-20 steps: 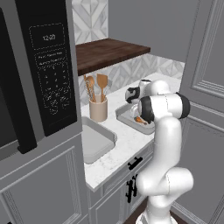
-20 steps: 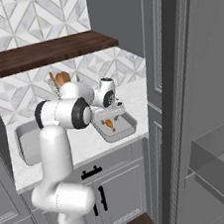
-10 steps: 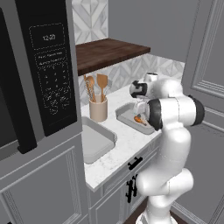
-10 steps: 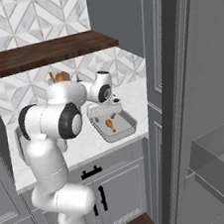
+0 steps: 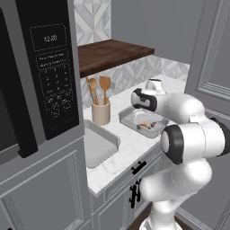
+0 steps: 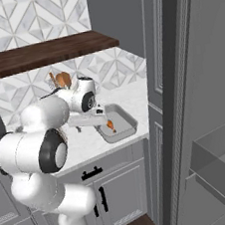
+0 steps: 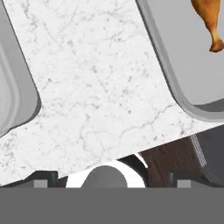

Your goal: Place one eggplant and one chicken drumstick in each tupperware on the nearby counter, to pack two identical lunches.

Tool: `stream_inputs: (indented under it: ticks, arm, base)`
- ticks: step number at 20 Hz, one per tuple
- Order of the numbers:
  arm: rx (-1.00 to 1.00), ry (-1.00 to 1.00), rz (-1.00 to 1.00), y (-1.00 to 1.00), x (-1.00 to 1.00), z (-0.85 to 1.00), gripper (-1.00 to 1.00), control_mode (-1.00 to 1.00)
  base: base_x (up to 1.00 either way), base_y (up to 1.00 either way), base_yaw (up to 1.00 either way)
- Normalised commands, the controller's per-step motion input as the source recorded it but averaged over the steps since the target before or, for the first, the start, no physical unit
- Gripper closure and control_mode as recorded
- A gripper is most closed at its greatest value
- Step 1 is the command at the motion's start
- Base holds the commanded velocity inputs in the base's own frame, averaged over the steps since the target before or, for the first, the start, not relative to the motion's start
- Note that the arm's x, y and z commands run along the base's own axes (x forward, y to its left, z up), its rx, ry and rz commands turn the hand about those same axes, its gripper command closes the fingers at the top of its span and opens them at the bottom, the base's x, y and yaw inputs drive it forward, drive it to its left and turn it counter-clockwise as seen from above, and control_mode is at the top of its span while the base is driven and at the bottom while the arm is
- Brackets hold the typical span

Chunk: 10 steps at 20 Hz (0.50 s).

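The gripper hangs released and empty over bare surface between the two trays, the chicken drumstick lying in the right-hand tupperware, its long axis slanting away

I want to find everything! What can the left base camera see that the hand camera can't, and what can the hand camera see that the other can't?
Left base view: the black microwave, the dark wooden shelf, the beige utensil cup with wooden spatulas, and the robot's white arm.

Hand view: the two dark fingertips spread wide apart.

Both: the white marbled counter, the two grey tupperware trays, and a chicken drumstick lying in one tray.
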Motion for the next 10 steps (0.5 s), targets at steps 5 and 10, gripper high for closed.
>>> stream_inputs:
  ticks: [5, 10]
  arm:
    - [0.0, 0.05, -0.22, 0.11, -1.0, 0.31, -1.0, -1.0]
    - [0.0, 0.0, -0.15, 0.0, -1.0, 0.75, -1.0, -1.0]
  base:
    - [0.0, 0.0, 0.0]
    - [0.0, 0.0, 0.0]
